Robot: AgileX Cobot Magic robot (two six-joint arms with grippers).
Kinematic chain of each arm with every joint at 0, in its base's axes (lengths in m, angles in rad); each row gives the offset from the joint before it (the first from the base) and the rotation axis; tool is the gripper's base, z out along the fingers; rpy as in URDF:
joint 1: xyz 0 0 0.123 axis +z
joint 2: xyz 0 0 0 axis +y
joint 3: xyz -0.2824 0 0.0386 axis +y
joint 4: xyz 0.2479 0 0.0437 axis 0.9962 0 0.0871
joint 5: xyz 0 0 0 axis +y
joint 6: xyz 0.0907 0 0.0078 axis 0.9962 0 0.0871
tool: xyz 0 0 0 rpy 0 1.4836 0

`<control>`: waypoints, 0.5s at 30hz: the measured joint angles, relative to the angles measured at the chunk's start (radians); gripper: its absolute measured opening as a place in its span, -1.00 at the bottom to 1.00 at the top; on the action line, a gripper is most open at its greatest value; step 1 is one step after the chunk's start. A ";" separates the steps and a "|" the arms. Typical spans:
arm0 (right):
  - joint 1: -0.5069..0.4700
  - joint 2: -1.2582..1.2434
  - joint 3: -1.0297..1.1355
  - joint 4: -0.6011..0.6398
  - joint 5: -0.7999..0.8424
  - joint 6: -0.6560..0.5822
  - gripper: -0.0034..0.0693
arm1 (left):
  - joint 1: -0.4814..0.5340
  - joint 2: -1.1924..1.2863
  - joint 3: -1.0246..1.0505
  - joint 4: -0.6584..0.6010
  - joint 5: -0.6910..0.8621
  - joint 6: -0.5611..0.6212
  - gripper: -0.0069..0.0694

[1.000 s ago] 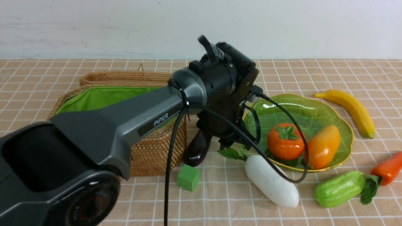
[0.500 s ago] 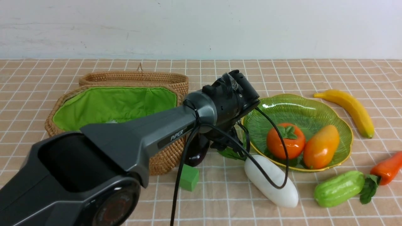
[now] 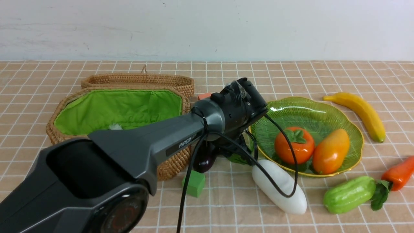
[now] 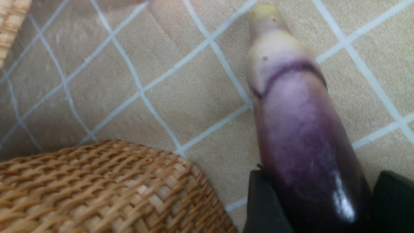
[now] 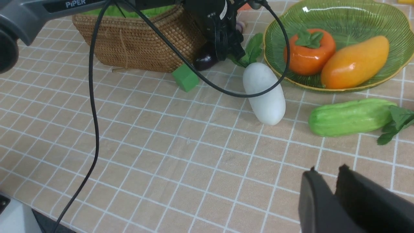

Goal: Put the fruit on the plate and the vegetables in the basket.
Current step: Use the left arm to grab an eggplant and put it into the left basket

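The eggplant (image 3: pixel 204 159) is lying flat on the checked cloth (image 3: pixel 226 207), just beside the near right corner of the wicker basket (image 3: pixel 168 161) and between it and the leaves of the white radish (image 3: pixel 279 187). Its long axis is running from front to back. The rounded, glossy near-black end is facing the robot, and the tapering stem end is pointing away toward the far wall. Seen from the left wrist, its skin is grading from deep purple through washed-out violet to a cream, yellowish tip, with a dark ring marking the cap line. The left gripper (image 4: pixel 321 176) is straddling the thick dark end, one black finger sitting close against each flank; whether they are actually pressing on it cannot be told. A green cube (image 3: pixel 194 183) is resting just in front of the eggplant. The right gripper (image 5: pixel 327 170) is hovering over bare cloth with its fingers drawn nearly together and nothing between them. The persimmon (image 3: pixel 294 145) and mango (image 3: pixel 330 151) are sitting on the green plate (image 3: pixel 323 106). The banana (image 3: pixel 360 111), cucumber (image 3: pixel 349 194) and pepper (image 3: pixel 398 173) are lying on the cloth around it.
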 joint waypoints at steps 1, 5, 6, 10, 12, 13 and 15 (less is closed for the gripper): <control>0.000 0.000 0.000 0.000 -0.001 -0.010 -0.61 | -0.006 -0.006 0.000 -0.002 0.004 0.003 0.25; 0.000 0.000 0.000 0.000 -0.005 -0.017 -0.61 | -0.052 -0.061 0.003 -0.023 0.021 0.032 0.25; 0.000 0.000 0.000 0.000 -0.010 -0.017 -0.61 | -0.070 -0.088 0.003 -0.023 0.030 0.038 0.25; 0.000 0.000 0.000 0.000 -0.050 -0.017 -0.61 | -0.131 -0.226 0.003 -0.032 0.125 0.097 0.25; 0.000 0.000 0.000 0.000 -0.064 -0.017 -0.61 | -0.141 -0.276 0.003 -0.039 0.156 0.128 0.24; 0.000 0.000 0.000 -0.005 -0.081 -0.017 -0.61 | -0.144 -0.344 0.005 -0.055 0.174 0.197 0.24; 0.000 0.000 0.000 -0.011 -0.106 -0.017 -0.61 | -0.129 -0.437 0.026 -0.081 0.184 0.330 0.24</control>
